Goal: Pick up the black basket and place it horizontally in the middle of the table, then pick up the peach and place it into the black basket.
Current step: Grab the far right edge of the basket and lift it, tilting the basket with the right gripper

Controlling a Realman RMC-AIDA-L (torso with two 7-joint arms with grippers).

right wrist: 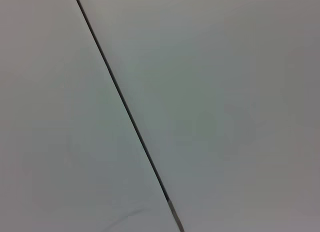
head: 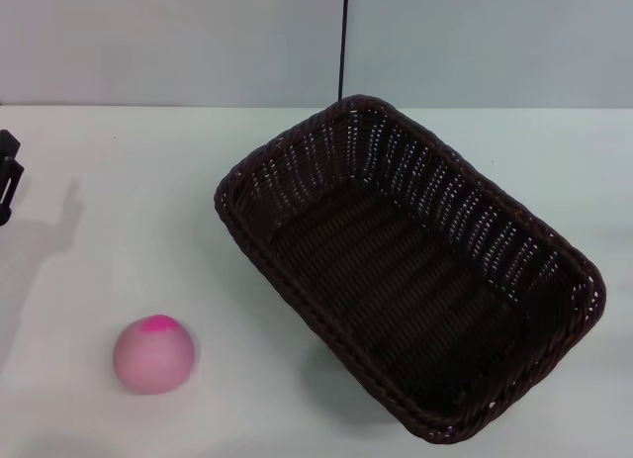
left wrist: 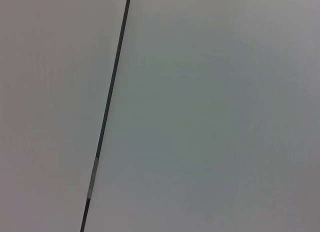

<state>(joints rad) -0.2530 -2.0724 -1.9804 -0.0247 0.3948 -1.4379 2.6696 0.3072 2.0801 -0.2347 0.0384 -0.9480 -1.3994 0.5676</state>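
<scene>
The black basket sits on the white bench, right of centre, turned on a diagonal so that one short end points to the far left and the other to the near right; it stands upright and its woven floor is bare. The peach rests on the bench at the near left, well apart from the basket, its magenta patch facing up. At the far left edge of the head view a small dark part of the left hand shows above the bench, casting a shadow; whether it is apart or together cannot be told. The right hand is out of sight. Both wrist views show only a pale wall with a thin dark seam.
</scene>
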